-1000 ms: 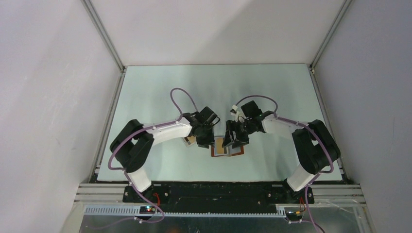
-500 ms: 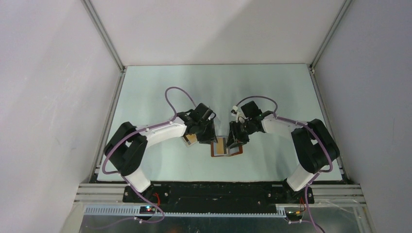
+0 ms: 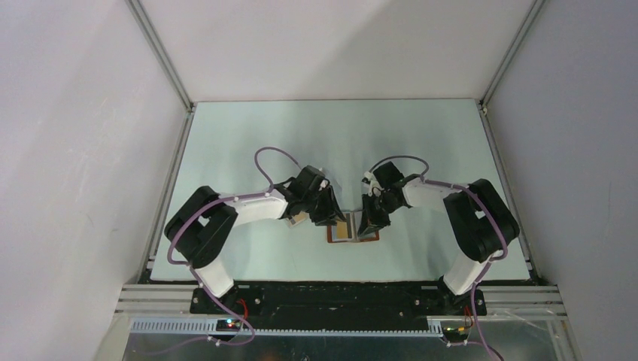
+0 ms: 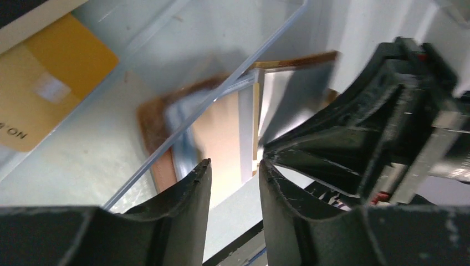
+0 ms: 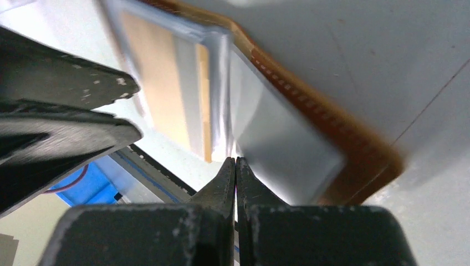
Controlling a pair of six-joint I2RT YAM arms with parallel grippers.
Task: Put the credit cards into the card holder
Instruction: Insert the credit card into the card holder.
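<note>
The brown card holder (image 3: 352,230) lies open on the table between both grippers. In the right wrist view its grey-blue pockets (image 5: 277,138) and brown rim (image 5: 354,149) show, with an orange credit card (image 5: 161,83) tucked in the far pocket. My right gripper (image 5: 236,164) is shut, tips at the holder's middle fold, with nothing visible between the fingers. My left gripper (image 4: 234,166) hovers open and empty over the holder's edge (image 4: 161,160). Another orange credit card (image 4: 50,94) lies in the clear box.
A clear plastic box (image 3: 296,218) stands just left of the holder, under the left wrist; its wall (image 4: 221,83) cuts across the left wrist view. The two grippers (image 3: 331,213) (image 3: 370,219) are close together above the holder. The table's front edge is near.
My right gripper has closed from open to shut and dropped onto the holder. The left gripper has shifted right, towards the holder, opening slightly.
</note>
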